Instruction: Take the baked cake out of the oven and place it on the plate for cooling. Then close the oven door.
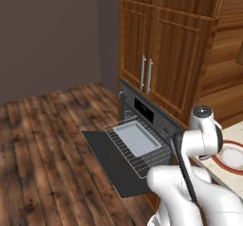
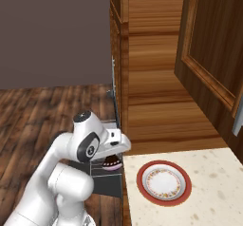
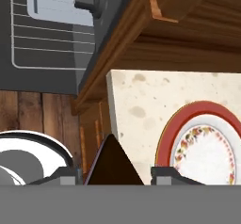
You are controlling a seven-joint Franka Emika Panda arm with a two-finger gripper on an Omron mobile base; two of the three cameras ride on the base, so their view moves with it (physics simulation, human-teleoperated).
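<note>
Hand view: oven door (image 3: 42,79) hangs open at left, then the pincer (image 3: 114,173) clamping the dark baked cake (image 3: 112,164), bottom cut off, over the tabletop (image 3: 141,105) edge; plate (image 3: 207,145) partly cropped at right.

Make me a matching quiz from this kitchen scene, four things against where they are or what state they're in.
Things:
1 small dark brown cake chunk
2 round white plate with red-brown rim
3 flat dark grey oven door
4 pale blue-grey rectangular tray

States:
A on the pulled-out wire rack
B between the fingers
C folded down open
D on the speckled counter, nothing on it

Pairs: 1-B, 2-D, 3-C, 4-A
</note>
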